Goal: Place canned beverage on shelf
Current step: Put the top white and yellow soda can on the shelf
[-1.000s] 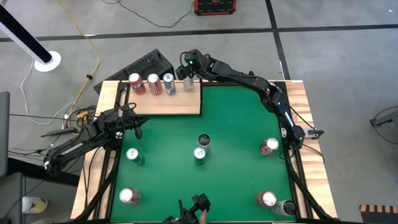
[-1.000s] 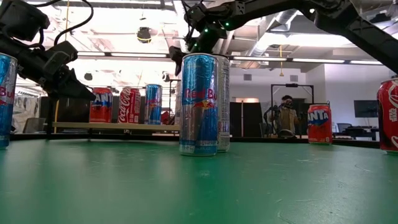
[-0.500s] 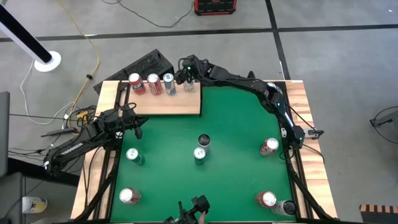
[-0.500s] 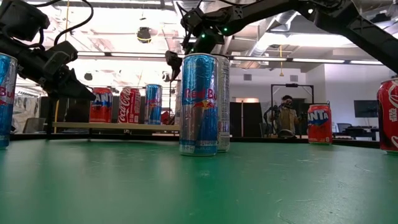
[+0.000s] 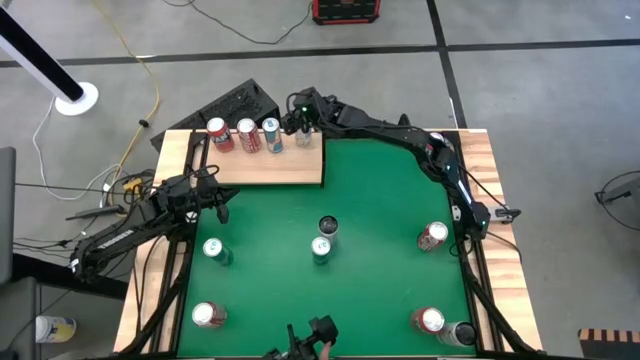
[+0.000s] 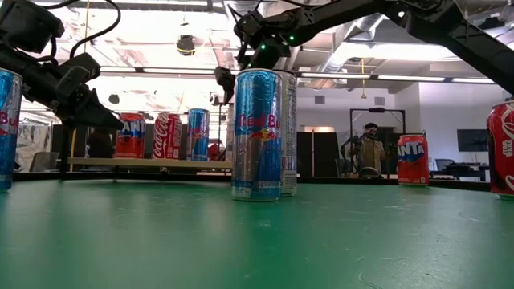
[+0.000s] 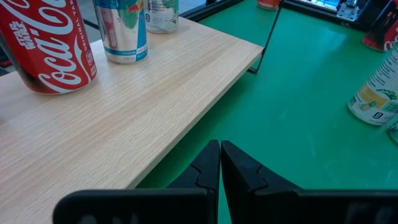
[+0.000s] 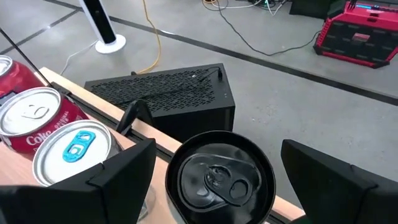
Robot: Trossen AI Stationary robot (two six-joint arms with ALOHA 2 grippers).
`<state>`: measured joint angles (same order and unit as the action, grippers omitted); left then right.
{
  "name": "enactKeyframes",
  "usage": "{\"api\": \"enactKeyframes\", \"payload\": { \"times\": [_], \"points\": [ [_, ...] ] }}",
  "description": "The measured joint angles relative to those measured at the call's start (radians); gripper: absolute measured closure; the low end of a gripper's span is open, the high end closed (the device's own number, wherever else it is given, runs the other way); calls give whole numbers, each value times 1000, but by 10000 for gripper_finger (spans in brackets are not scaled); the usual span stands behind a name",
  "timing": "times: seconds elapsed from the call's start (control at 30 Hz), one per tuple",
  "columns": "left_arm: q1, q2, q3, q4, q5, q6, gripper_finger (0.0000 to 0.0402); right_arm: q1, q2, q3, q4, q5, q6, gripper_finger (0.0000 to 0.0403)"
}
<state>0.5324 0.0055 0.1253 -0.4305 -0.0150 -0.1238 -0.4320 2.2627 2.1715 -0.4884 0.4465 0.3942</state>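
The pale-wood shelf [image 5: 285, 165] lies at the table's far left and holds several upright cans: an orange one [image 5: 218, 135], a red cola can [image 5: 247, 135], a blue one [image 5: 271, 135] and a dark-topped can [image 8: 221, 177] at its far right corner. My right gripper [image 5: 301, 120] hangs over that last can, open. Its fingers [image 8: 127, 174] stand on either side of the can top with a small gap to it. My left gripper [image 7: 221, 165] is shut, low over the green felt beside the shelf's near left edge [image 7: 186, 130].
Loose cans stand on the felt: two at the middle [image 5: 321, 248] [image 5: 328, 226], one at the left [image 5: 212, 250], one near left [image 5: 207, 316], one at the right [image 5: 432, 236], two near right [image 5: 430, 320]. A black box [image 8: 168, 93] sits on the floor behind the shelf.
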Motion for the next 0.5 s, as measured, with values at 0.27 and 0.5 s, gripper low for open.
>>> {"api": "enactKeyframes", "payload": {
  "times": [0.27,0.5],
  "points": [
    [0,0,0,0,0,0,402,0,0,0,-15,0,1,31],
    [0,0,0,0,0,0,402,0,0,0,-48,-4,1,46]
  ]
}}
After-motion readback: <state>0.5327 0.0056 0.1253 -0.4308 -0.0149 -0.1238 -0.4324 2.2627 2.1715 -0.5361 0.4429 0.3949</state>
